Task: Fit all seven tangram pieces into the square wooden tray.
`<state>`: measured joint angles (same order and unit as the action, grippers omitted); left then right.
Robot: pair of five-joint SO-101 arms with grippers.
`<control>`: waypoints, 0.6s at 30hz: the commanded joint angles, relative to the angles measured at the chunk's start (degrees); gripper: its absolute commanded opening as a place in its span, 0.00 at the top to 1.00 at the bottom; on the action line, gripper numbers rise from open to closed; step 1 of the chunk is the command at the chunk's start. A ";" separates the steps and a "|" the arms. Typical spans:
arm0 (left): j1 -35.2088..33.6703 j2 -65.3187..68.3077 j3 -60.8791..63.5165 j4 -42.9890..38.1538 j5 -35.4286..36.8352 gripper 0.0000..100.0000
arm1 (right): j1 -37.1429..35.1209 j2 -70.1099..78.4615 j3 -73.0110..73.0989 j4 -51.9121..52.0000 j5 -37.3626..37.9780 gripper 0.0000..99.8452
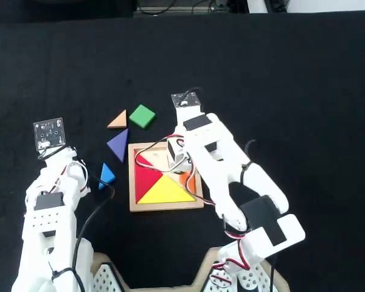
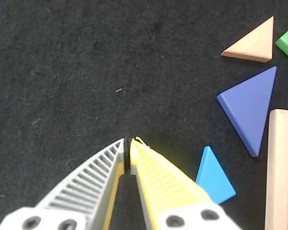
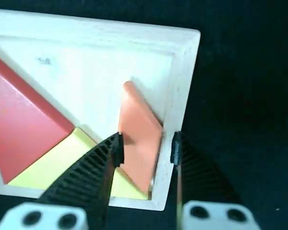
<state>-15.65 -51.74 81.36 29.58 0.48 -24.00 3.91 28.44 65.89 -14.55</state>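
High view: the square wooden tray (image 1: 165,207) holds a red triangle (image 1: 147,176) and a yellow triangle (image 1: 165,191). A tan triangle (image 1: 117,120), green square (image 1: 142,115), dark blue triangle (image 1: 118,145) and light blue triangle (image 1: 107,174) lie on the black counter (image 1: 280,91) off its left edge.

Left wrist view: the left fingers (image 2: 153,177) are pressed together beside the light blue triangle.

Right wrist view: the right fingers (image 3: 101,163) are spread astride the orange parallelogram (image 3: 139,143), which lies against the tray's wall.

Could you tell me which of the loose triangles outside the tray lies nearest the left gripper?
The small light-blue triangle, beside the left gripper; the dark blue triangle and tan triangle lie farther.
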 commanded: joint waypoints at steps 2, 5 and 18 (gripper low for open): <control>-0.22 -0.70 -0.48 -0.97 -0.53 0.97 | -1.49 -3.21 -0.22 0.44 0.62 0.84; -0.22 -0.79 -0.48 -0.97 -0.53 0.97 | -1.49 -3.21 -0.57 0.44 0.70 0.84; -0.22 -0.79 -0.40 -0.97 -0.53 0.97 | -1.32 -2.24 -10.95 0.18 3.16 0.99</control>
<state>-15.65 -51.74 81.36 29.58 0.48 -24.62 3.91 20.18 67.65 -12.18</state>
